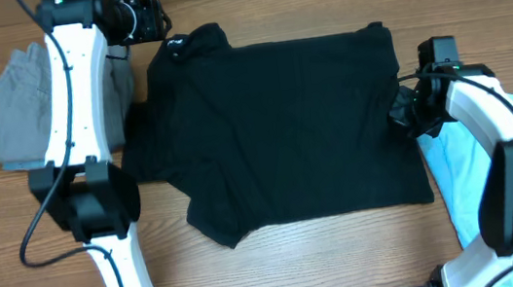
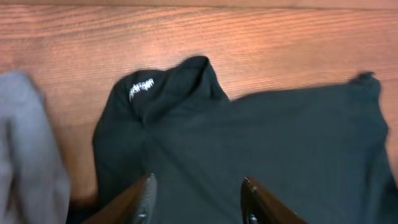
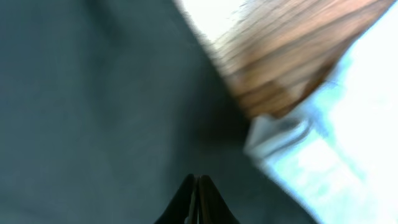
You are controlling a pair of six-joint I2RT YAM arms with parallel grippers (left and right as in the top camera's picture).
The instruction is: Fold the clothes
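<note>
Grey garment (image 1: 18,114) at far left partly covered by left arm (image 1: 74,97), light-blue tee (image 1: 451,169) cut off at right edge, logo (image 2: 141,87) on black shirt (image 2: 280,143) too small to read, right wrist view blurred, possibly cloth pinched in right gripper (image 3: 197,183)

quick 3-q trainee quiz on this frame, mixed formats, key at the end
1. True or false: the left gripper is open.
2. Which garment lies under the right arm? A) red towel B) light-blue tee C) yellow sock
3. Fill in: the right gripper, at the edge of the black shirt, is ___ (open/shut).

Key: 1 true; 2 B; 3 shut.
</note>
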